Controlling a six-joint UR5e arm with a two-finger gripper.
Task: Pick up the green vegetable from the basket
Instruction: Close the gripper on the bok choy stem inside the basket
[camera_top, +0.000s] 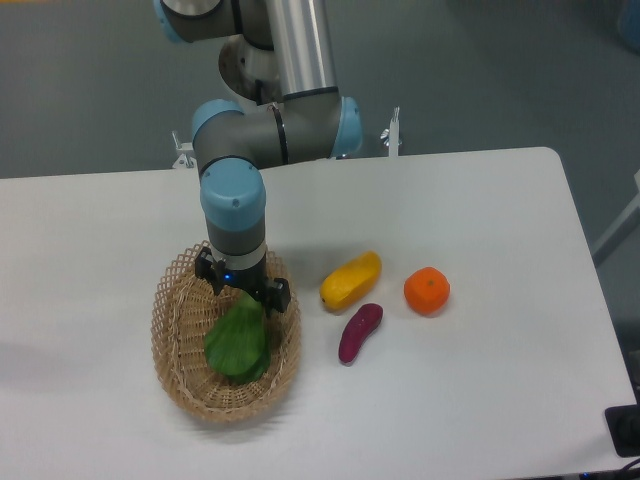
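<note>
The white worktop (480, 220) stretches wide around me, its rounded far-right corner and right edge in view, with broad bare surface behind and to the right. My arm (290, 70) drops from above over the basket (175, 345), an oval wicker piece sitting toward the worktop's front left. My gripper (243, 293) stands just inside the basket's far rim, open just above the stalk end of the green vegetable (238, 342), whose leaves lie over the basket's floor. Right of the basket, apart from its rim, lie a yellow fruit (351, 280), a purple sweet potato (360, 332) just below it, and an orange (427, 290) farther right.
</note>
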